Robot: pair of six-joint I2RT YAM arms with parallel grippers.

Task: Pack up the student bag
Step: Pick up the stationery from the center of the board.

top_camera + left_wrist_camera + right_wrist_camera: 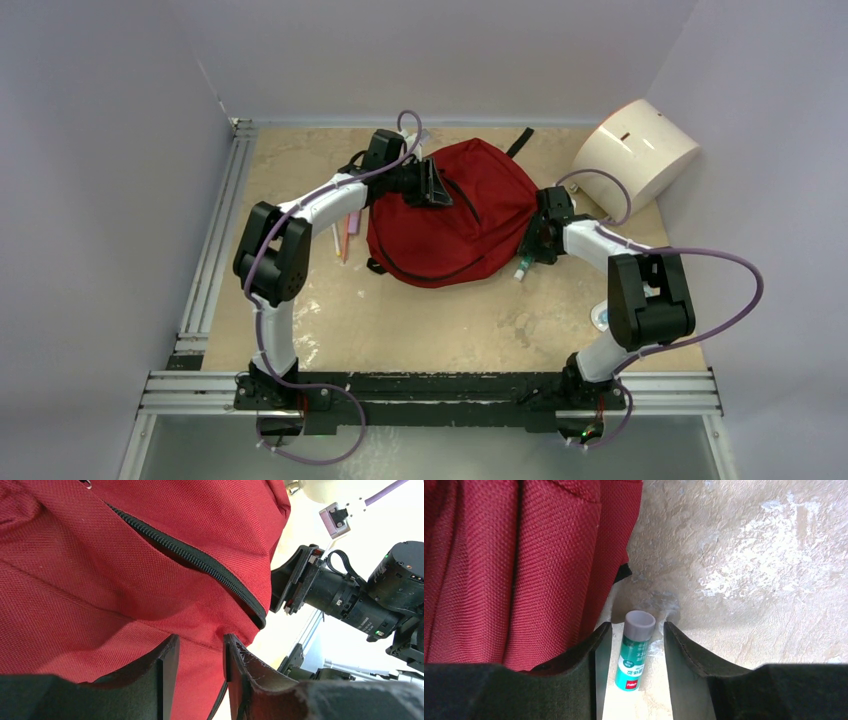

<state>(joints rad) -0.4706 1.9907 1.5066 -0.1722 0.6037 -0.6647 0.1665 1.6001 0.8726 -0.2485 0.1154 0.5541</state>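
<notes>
The student bag, a dark-red backpack, lies in the middle of the table, and its black zipper runs across the fabric. My left gripper hovers over the bag, near its middle. In the left wrist view it is open, with red fabric below its fingers. My right gripper is at the bag's right edge. In the right wrist view it is open, and its fingers straddle a green glue stick with a grey cap. The stick lies on the table beside the bag.
A white rounded box stands at the back right. Pens and pencils lie left of the bag. A small round object lies by the right arm. Aluminium rails run along the left edge.
</notes>
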